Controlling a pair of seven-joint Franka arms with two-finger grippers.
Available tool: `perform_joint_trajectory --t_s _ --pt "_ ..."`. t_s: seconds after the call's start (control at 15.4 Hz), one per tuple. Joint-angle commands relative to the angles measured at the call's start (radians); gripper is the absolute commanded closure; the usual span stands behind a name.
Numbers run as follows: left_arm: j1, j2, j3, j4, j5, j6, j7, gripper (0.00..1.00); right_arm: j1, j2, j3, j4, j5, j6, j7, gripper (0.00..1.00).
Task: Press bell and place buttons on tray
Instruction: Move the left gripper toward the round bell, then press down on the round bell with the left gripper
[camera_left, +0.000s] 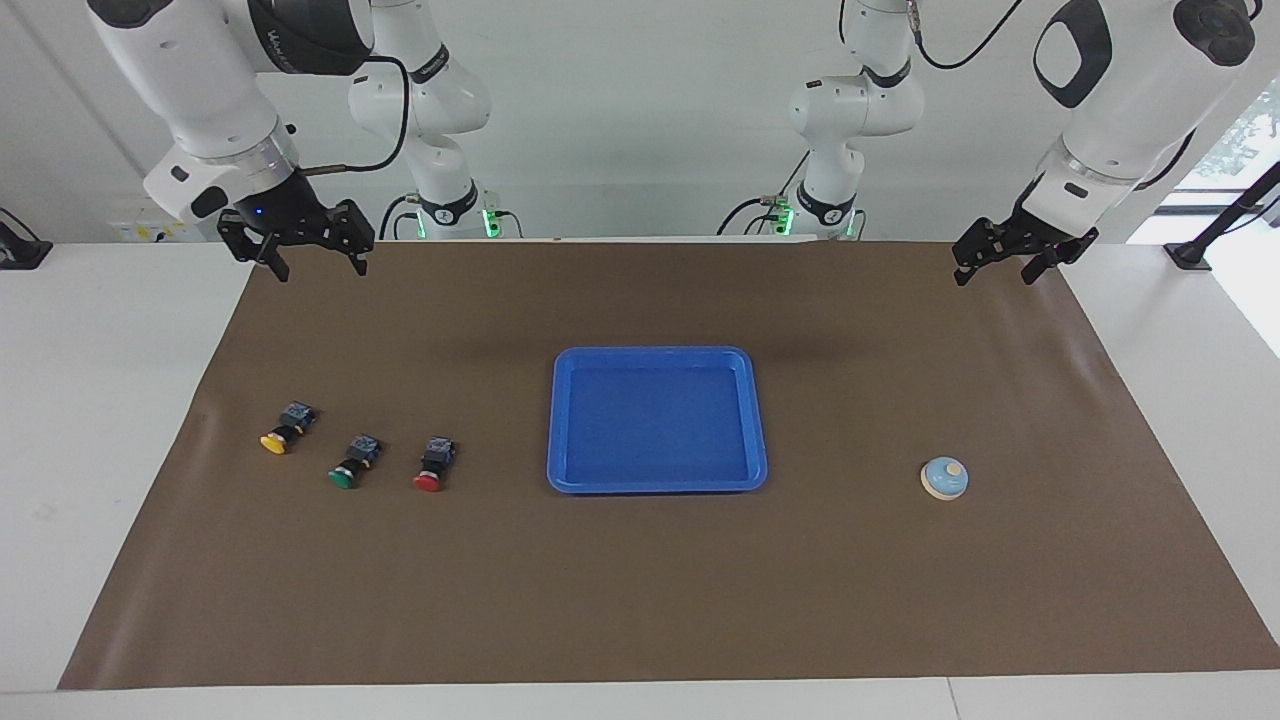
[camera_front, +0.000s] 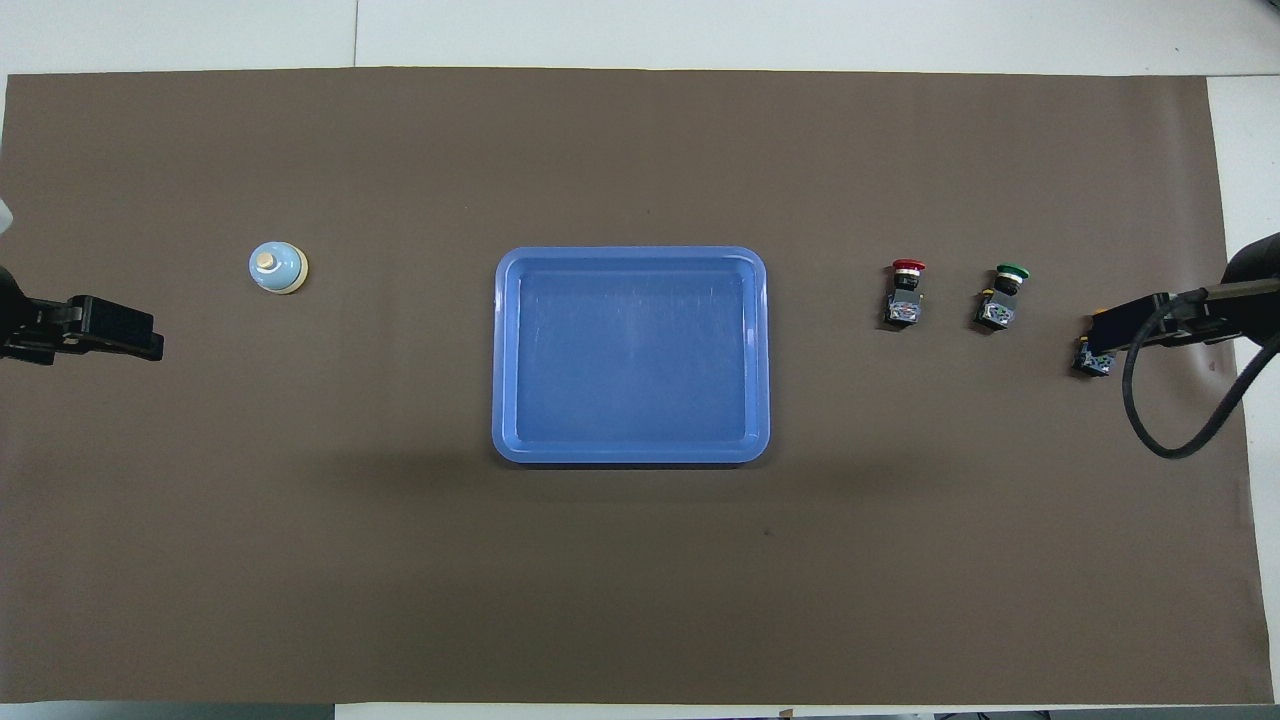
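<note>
Two arms raised, everything laid out on the brown mat.
The blue tray (camera_left: 657, 420) sits mid-surface; yellow button (camera_left: 284, 428), green button (camera_left: 353, 462) and red button (camera_left: 434, 465) line up toward the right arm's end, the bell (camera_left: 944, 478) toward the left arm's end.

Bright blue tray (camera_left: 657, 482) on brown mat (camera_left: 640, 600); beside tray, red (camera_left: 429, 482), green (camera_left: 343, 478), yellow caps (camera_left: 273, 443); light-blue, cream-knobbed bell (camera_left: 944, 479).

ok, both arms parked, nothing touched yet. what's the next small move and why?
Probably bring the left gripper out over the small light blue dome bell to press its cream knob. The bell sits at that arm's end of the brown mat, and the flat blue plastic tray is empty. The right gripper waits, open, up over the mat's edge at the end where the three black push-buttons lie.
</note>
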Motion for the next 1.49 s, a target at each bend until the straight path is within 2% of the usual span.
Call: perform_joint_trajectory --t_s 0.0,0.26,0.32,0.39,0.45,0.58,0.71,0.91,1.04,1.43 --pt "-0.014 -0.016 0.003 -0.009 0.007 0.009 -0.008 0.0 0.003 -0.015 -0.004 -0.012 -0.011 0.006 -0.021 0.0" --pt "-0.007 -0.016 0.004 -0.011 0.005 0.007 -0.014 0.0 0.003 -0.015 -0.004 -0.012 -0.011 0.006 -0.021 0.0" --pt "-0.004 -0.016 0.001 -0.011 0.005 0.022 -0.011 0.0 0.003 -0.015 -0.004 -0.012 -0.011 0.006 -0.021 0.0" --pt "-0.008 -0.016 0.003 -0.025 0.007 0.1 -0.002 0.06 0.003 -0.015 -0.004 -0.012 -0.011 0.006 -0.021 0.0" --pt "-0.011 -0.014 0.003 -0.058 0.007 0.16 -0.004 0.46 0.003 -0.015 -0.004 -0.012 -0.011 0.006 -0.021 0.0" --pt "-0.011 0.019 0.004 -0.071 0.007 0.205 -0.007 1.0 0.003 -0.015 -0.004 -0.012 -0.011 0.006 -0.021 0.0" --pt "-0.002 0.085 0.003 -0.075 0.007 0.29 -0.01 1.0 0.003 -0.015 -0.004 -0.012 -0.011 0.006 -0.021 0.0" --pt "-0.005 0.242 0.003 -0.066 0.007 0.467 -0.011 1.0 0.003 -0.015 -0.004 -0.012 -0.011 0.006 -0.021 0.0" --pt "0.001 0.315 0.004 -0.062 0.007 0.547 -0.011 1.0 0.003 -0.015 -0.004 -0.012 -0.011 0.006 -0.021 0.0" --pt "0.002 0.415 0.011 -0.06 0.007 0.642 -0.013 1.0 0.003 -0.015 -0.004 -0.012 -0.011 0.006 -0.021 0.0"
